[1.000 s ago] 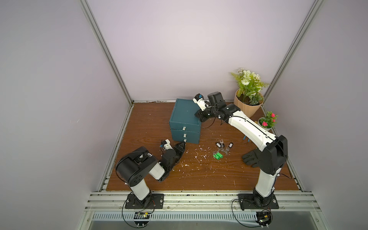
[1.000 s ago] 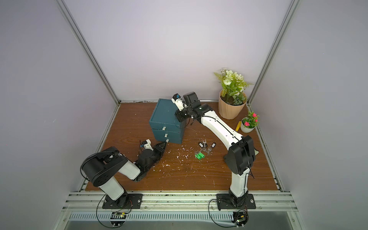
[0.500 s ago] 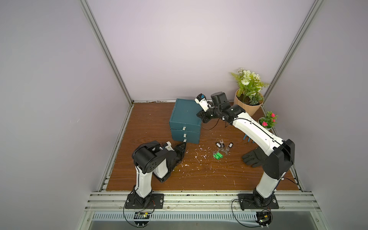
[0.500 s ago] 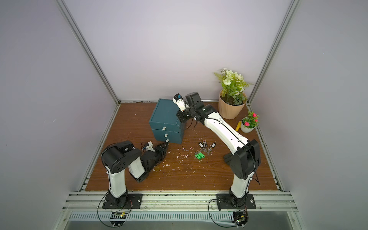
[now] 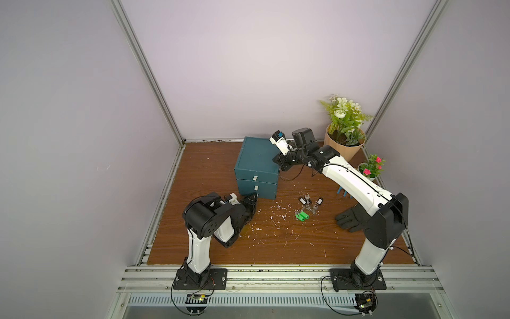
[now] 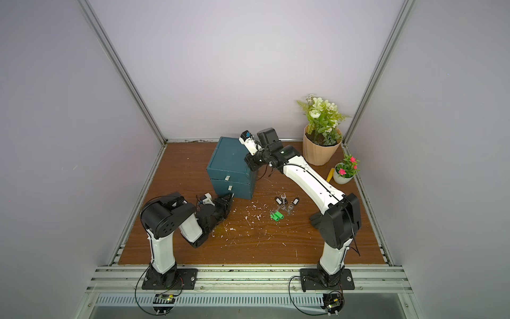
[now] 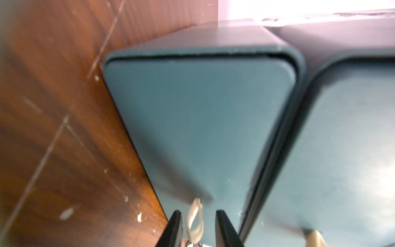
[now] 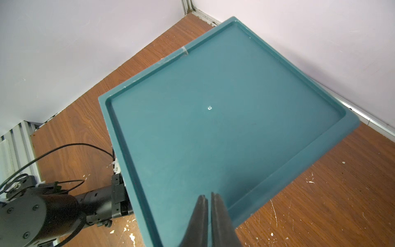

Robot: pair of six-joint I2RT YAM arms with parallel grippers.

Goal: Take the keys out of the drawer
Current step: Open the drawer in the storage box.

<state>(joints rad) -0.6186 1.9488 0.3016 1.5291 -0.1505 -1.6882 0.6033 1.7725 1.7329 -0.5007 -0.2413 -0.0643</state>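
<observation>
Elbow newly folded high, the left arm point(image 5: 204, 221) sets the left fingers point(image 5: 254, 199) at the front of the teal chest point(image 5: 256, 163), narrowed yet still apart astride the lower drawer's point(image 5: 258, 190) white tab point(image 7: 193, 218); a pull looks near. Right fingers point(image 5: 276, 160), closed, press the chest's top edge. Bench point(image 5: 209, 171) before the chest lies open; keys point(image 5: 307, 205) rest there, off its front right corner.

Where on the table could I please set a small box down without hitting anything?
The table is bare between the drawer unit and the left wall, and along the front edge between the arm bases, bar white flecks. Right of the unit it is crowded: keys, black glove, flowerpots.
</observation>
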